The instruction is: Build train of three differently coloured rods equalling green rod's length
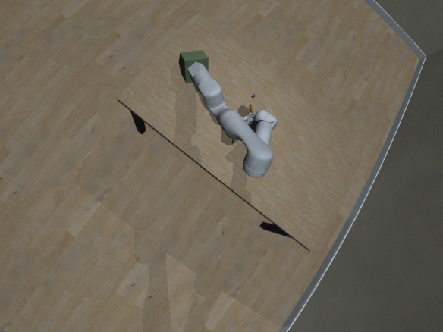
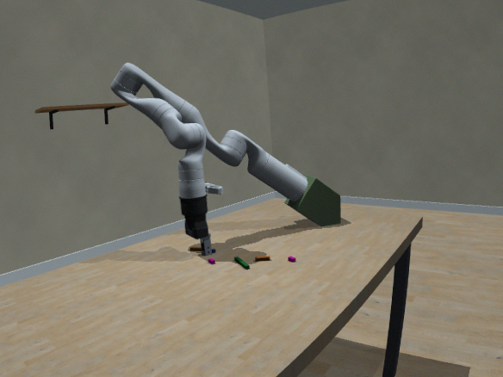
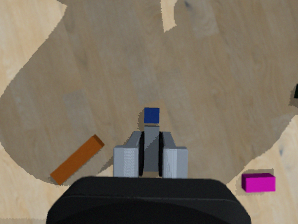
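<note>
My gripper (image 3: 151,146) (image 2: 207,250) is shut on a grey rod (image 3: 151,150) and stands low over the table, pointing straight down. In the wrist view a blue rod (image 3: 151,115) (image 2: 214,250) lies just beyond the grey rod's far end; I cannot tell if they touch. An orange rod (image 3: 77,159) (image 2: 195,248) lies slanted to the left. A magenta rod (image 3: 258,182) (image 2: 211,261) lies at the lower right. The green rod (image 2: 241,262) lies further right, with a second orange rod (image 2: 262,258) and a second magenta rod (image 2: 291,258) (image 1: 253,95) beyond it.
The arm's green base (image 2: 320,202) (image 1: 193,61) stands at the back of the table. The table's front edge (image 2: 370,284) runs to the right of the rods. The arm hides most rods in the overhead view.
</note>
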